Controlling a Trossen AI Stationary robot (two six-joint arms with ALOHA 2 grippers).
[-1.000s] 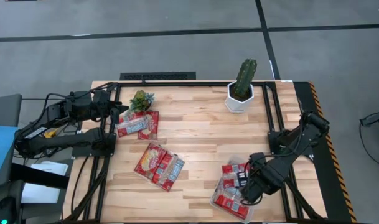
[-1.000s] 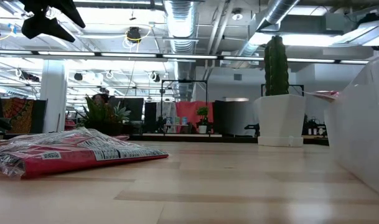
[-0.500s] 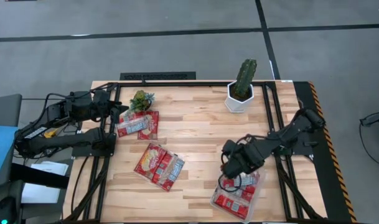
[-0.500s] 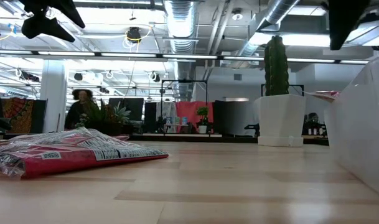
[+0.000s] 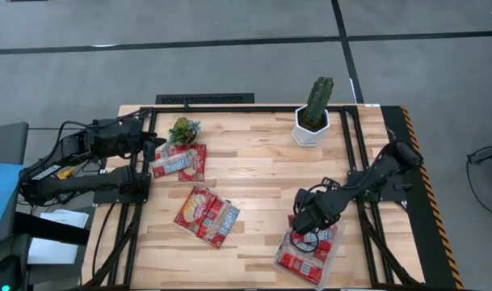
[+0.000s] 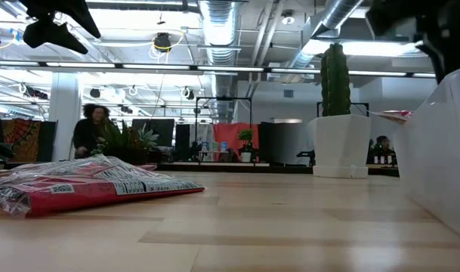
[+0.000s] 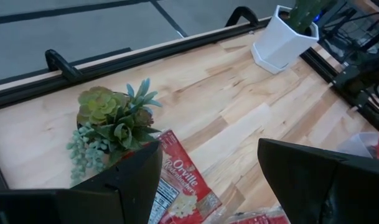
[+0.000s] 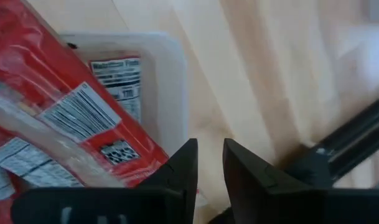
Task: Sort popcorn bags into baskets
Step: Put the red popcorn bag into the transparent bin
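Two red popcorn bags lie flat by the far left, next to a small succulent, and two more popcorn bags lie mid-table. The clear basket sits near the near right edge with several red bags lying in it. My right gripper hovers over the basket's far end; in its wrist view the right gripper is partly open and holds nothing, above the basket rim. My left gripper waits open above the far-left bag.
A cactus in a white hexagonal pot stands at the far edge, right of centre. Black frame rails run along the table's far and side edges. Bare wood lies between the bag groups. A person shows in the room beyond.
My right gripper has come down from over the near right part of the basket and swung toward the table's left and far side, then settled slightly back over the basket's far end. A bag lies where it was. The left arm has kept still.
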